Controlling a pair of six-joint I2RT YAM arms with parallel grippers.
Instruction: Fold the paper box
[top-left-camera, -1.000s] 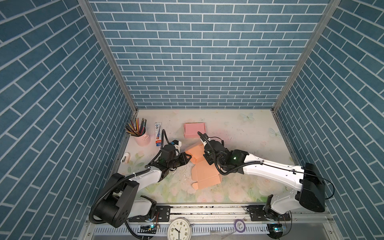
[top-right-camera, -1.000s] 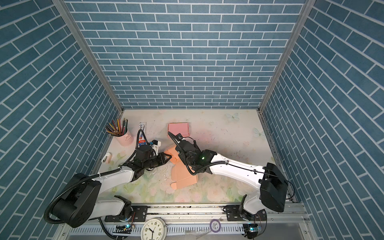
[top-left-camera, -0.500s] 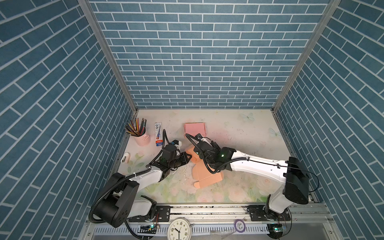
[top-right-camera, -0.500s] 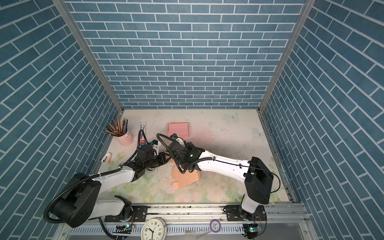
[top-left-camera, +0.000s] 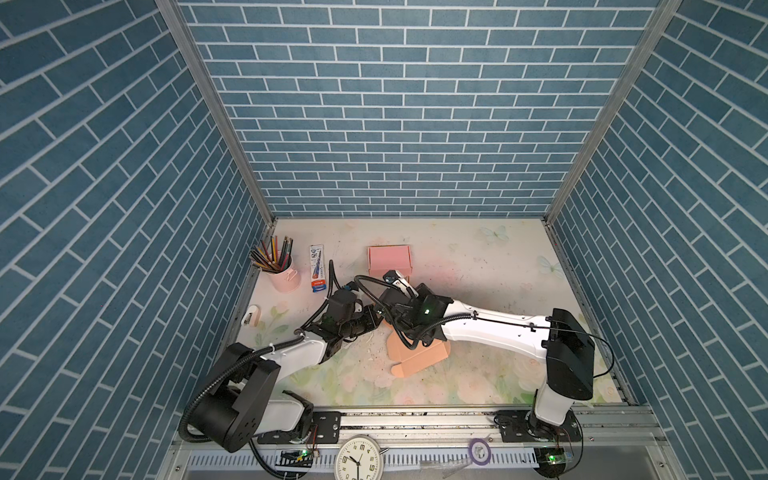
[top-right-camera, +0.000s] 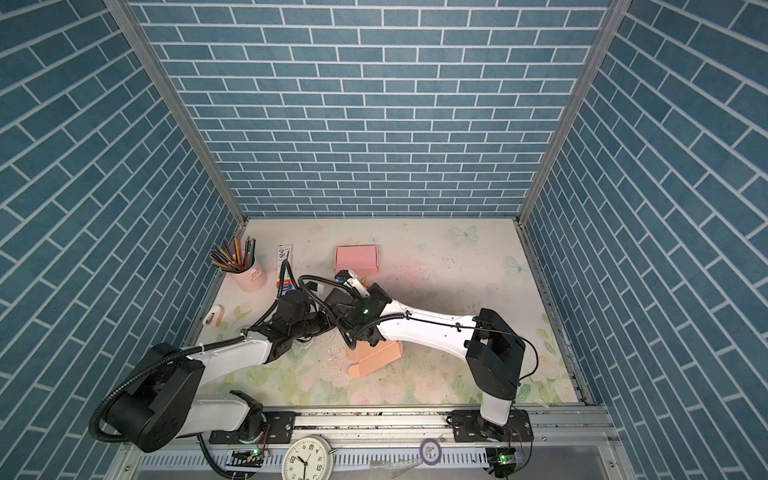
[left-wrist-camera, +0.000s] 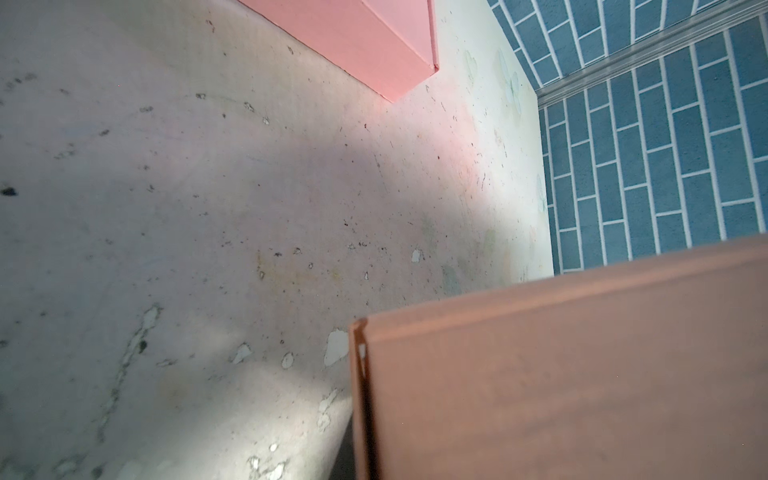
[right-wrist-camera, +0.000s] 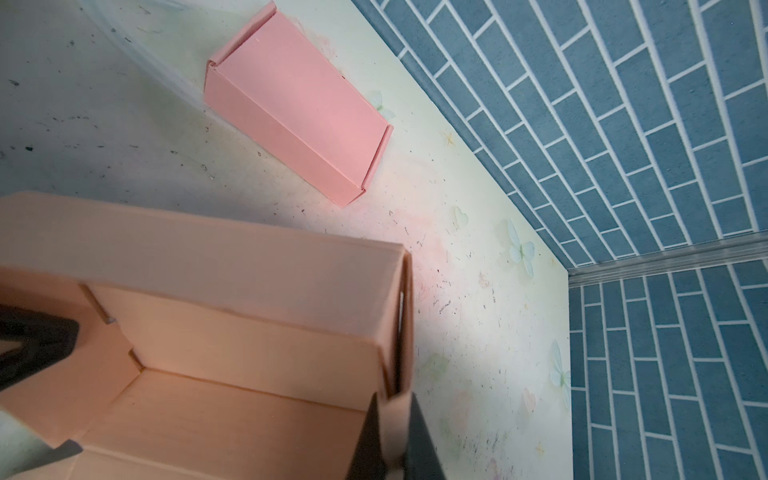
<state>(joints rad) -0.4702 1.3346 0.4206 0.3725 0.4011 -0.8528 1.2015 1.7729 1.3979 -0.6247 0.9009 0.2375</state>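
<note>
Paper box (top-left-camera: 419, 357) is lying mid-way across the desk (top-left-camera: 478, 266), at 6 o'clock of the pink box (top-left-camera: 389, 258). Right end effector (right-wrist-camera: 392, 415) is pinching its raised wall, likely steadying the fold. Left end effector (top-left-camera: 372, 322), pressed together, is sitting at its 9 o'clock side; contact unconfirmed.

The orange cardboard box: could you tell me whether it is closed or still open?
Still open: the orange cardboard box shows its bare interior between raised walls, with no lid over it.
</note>
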